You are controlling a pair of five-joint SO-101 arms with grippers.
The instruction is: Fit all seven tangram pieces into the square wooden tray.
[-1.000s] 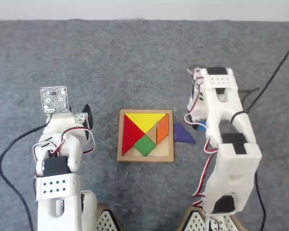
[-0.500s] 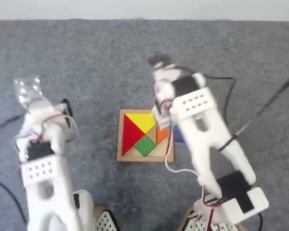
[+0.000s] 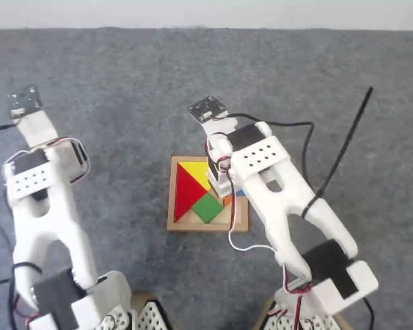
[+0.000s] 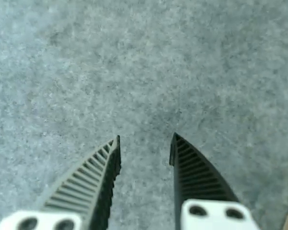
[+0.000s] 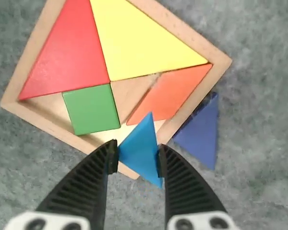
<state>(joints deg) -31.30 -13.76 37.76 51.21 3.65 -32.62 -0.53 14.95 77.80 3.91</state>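
Observation:
The square wooden tray (image 3: 171,210) lies mid-table and holds a red triangle (image 3: 186,189), a yellow triangle (image 3: 196,172), a green square (image 3: 206,206) and an orange piece (image 5: 175,91). Part of the tray's floor (image 5: 132,96) is bare between green and orange. My right gripper (image 5: 135,147) is shut on a light blue triangle (image 5: 141,143), held above the tray's edge near the orange piece. A dark blue triangle (image 5: 199,132) lies on the carpet just outside that edge. My left gripper (image 4: 145,139) is open over bare carpet, far to the tray's left.
Grey carpet covers the whole table. The right arm (image 3: 268,172) leans over the tray's right half, trailing a black cable (image 3: 344,144). The left arm (image 3: 38,182) stands well off to the left.
The right arm has swung left from beside the tray to over it, carrying the light blue triangle. The left arm has turned outward to the left, away from the tray.

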